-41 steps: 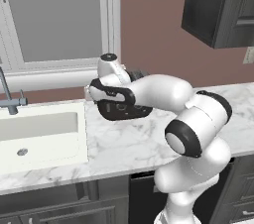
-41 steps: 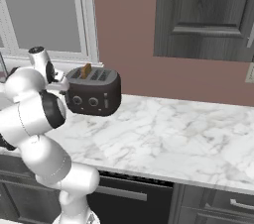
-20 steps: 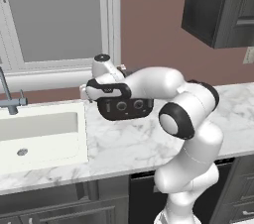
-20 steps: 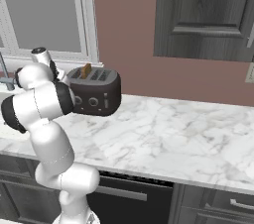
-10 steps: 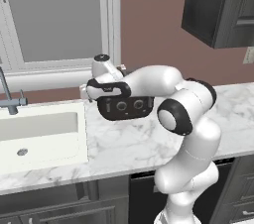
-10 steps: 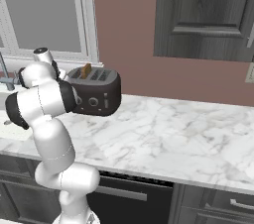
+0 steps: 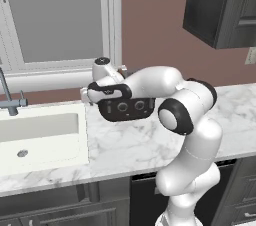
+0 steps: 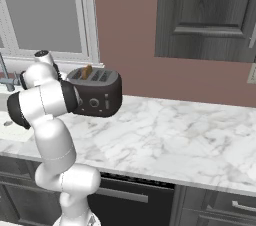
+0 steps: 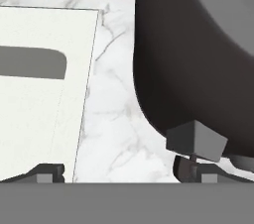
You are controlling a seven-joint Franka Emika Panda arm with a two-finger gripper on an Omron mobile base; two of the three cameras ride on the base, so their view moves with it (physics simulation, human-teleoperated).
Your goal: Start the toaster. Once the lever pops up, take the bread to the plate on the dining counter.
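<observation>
The black toaster point(image 7: 126, 109) stands on the marble worktop by the wall, with the brown bread point(image 8: 87, 72) sticking up from a slot near its left end. My gripper point(image 7: 90, 101) hangs at the toaster's left end, pointing down. In the hand view the toaster point(image 9: 188, 54) curves along the right side, and its dark lever block point(image 9: 196, 140) juts out just above one of my fingertips point(image 9: 191, 170). The gripper point(image 9: 119, 173) is open, with nothing between the fingers. The plate and the dining counter are out of view.
A white sink point(image 7: 40, 135) with a grey faucet point(image 7: 10, 101) lies left of the toaster, close to my hand. A dark wall cabinet point(image 7: 220, 5) hangs above on the right. The marble worktop point(image 8: 190, 135) stretches bare to the toaster's right.
The hand has moved left and then sunk a little at the toaster's left end. The elbow has drifted slightly left. The jaws have stayed open.
</observation>
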